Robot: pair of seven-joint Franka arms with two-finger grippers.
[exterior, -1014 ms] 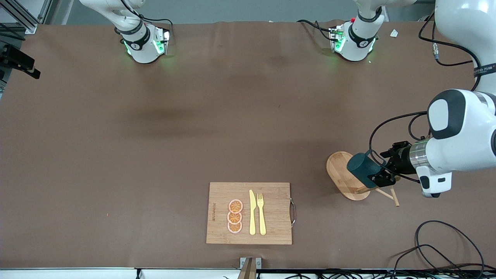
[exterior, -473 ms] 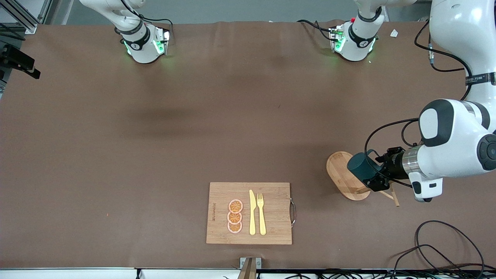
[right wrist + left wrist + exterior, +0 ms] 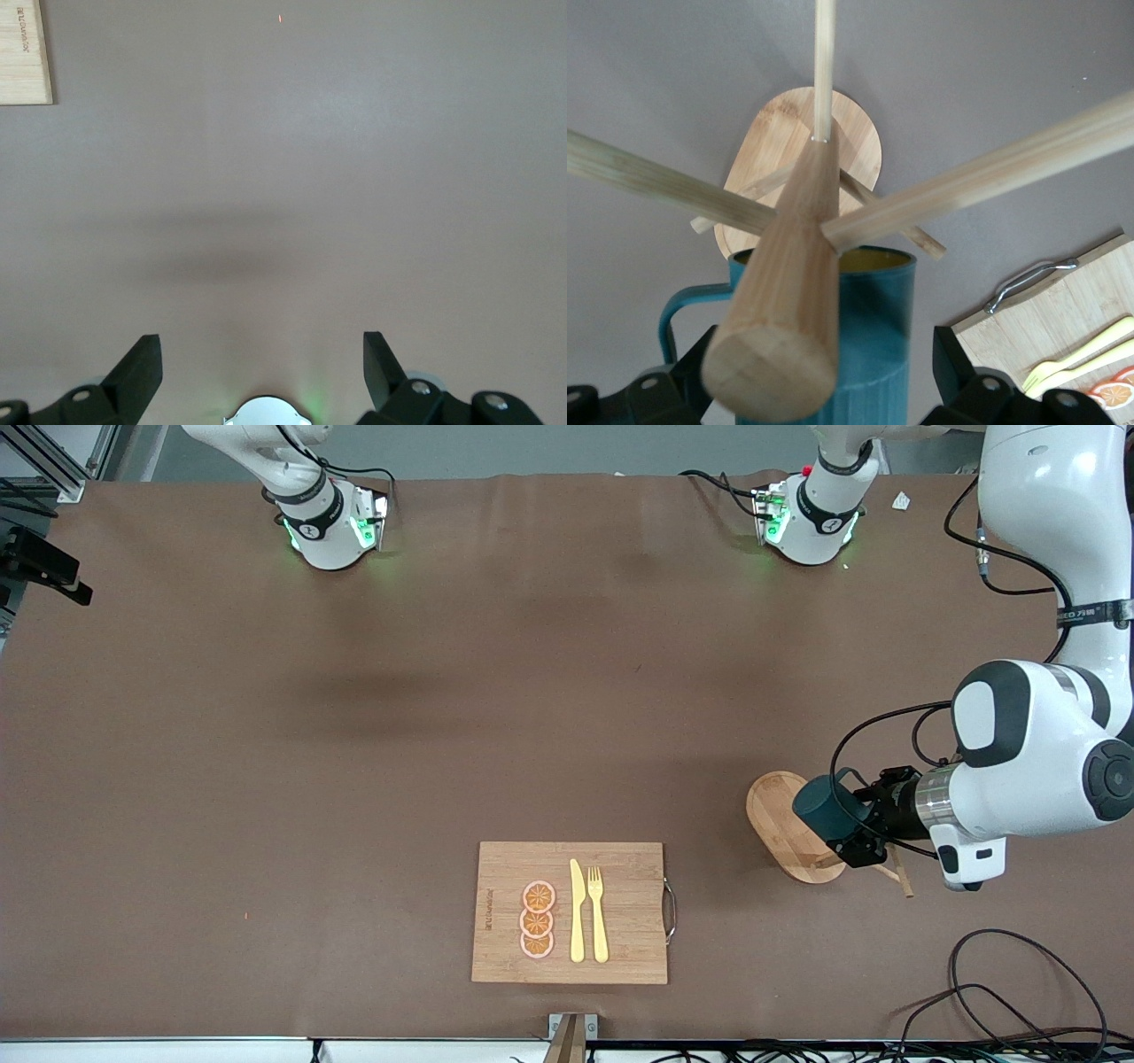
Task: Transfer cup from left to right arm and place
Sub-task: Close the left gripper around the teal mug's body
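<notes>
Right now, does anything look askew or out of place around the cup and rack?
No. The cup hangs tilted on the wooden peg rack, between the open left gripper's fingers. The right gripper waits open over bare table.

Left end effector (image 3: 852, 825) low near the bench's left-arm end, jaws wide; right end effector (image 3: 262, 367) waiting aloft, jaws spread.

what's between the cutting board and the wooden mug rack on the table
Nothing: in the front view only bare brown table cover separates the cutting board from the rack's base. The board's metal handle faces that gap.
</notes>
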